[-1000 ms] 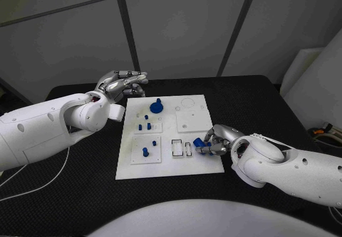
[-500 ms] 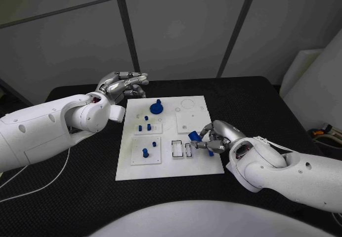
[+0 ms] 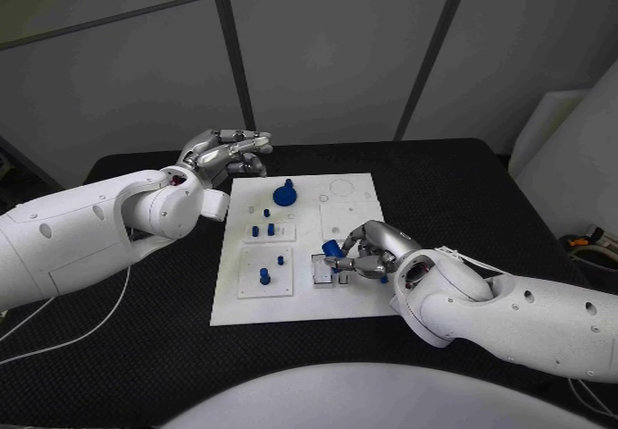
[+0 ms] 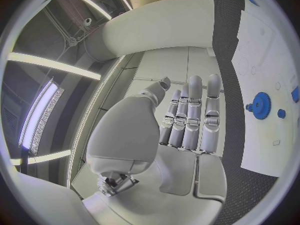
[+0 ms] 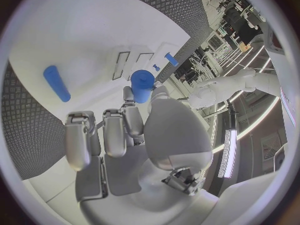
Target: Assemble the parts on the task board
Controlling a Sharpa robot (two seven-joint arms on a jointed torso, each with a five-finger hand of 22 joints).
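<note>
- The white board (image 3: 304, 299) lies in the middle of the black table (image 3: 451, 188).
- The right hand (image 3: 362, 253) is over the board's near right part, pinching a small blue cylinder (image 3: 331, 248) between thumb and a finger (the right wrist view shows it plainly at the fingertips (image 5: 142, 85)); the other fingers (image 5: 79, 137) are curled in beside it.
- The cylinder is held above two narrow rectangular slots (image 3: 318, 271) in the board; I cannot tell whether it touches the board.
- Another blue peg (image 5: 56, 83) lies flat on the board, near the right hand in the right wrist view.
- The left hand (image 3: 227, 152) is beyond the board's far left corner, over the table, holding nothing; its fingers (image 4: 194, 112) are straight and pressed side by side.
- A blue gear (image 3: 285, 192) stands on the far part of the board, with small blue pegs (image 3: 263, 231) nearer, and more pegs (image 3: 265, 273) in the near left square.
</note>
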